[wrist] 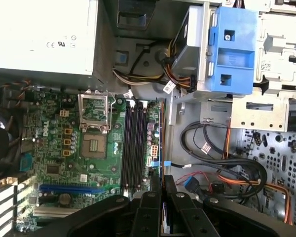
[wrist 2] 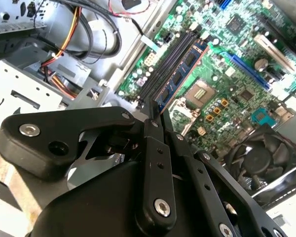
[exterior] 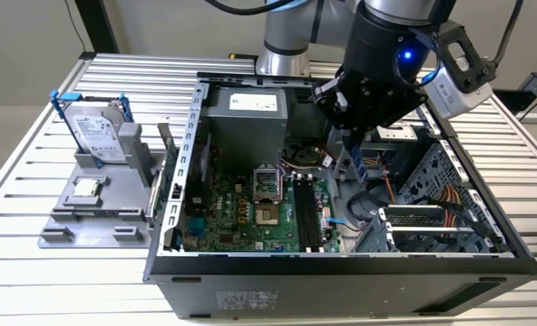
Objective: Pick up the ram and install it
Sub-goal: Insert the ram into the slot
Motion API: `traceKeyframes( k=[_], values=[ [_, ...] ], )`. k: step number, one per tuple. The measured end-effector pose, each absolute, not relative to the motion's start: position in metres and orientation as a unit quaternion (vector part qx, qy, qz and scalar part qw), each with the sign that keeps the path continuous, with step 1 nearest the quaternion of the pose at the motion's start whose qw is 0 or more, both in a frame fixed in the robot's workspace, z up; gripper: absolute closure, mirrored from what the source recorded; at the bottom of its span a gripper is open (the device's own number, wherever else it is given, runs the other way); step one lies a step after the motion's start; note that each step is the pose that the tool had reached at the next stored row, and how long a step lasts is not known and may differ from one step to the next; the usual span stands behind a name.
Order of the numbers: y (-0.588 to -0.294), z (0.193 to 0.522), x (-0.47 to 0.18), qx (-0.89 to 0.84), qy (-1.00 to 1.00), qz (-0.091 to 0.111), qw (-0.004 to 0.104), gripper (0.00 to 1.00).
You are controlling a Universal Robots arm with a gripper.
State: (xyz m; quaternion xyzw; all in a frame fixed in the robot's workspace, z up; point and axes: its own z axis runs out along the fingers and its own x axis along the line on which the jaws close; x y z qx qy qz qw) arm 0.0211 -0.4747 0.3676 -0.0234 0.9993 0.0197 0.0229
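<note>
while the gripper, clamped on the ram, hangs over the motherboard inside the open computer case, the step in hand looks like transport to the memory slots, and seating likely calls for edge-to-slot alignment.

The gripper pinches the ram edge-on between its closed fingers, over the green motherboard. The stick seems to hang just beside the dark slots.
</note>
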Motion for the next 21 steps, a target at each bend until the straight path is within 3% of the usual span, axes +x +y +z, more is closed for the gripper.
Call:
traceKeyframes(
  k=[21],
  values=[
    [-0.475,0.356,0.021,-0.023,0.999,0.021,0.023,1.0]
  ],
)
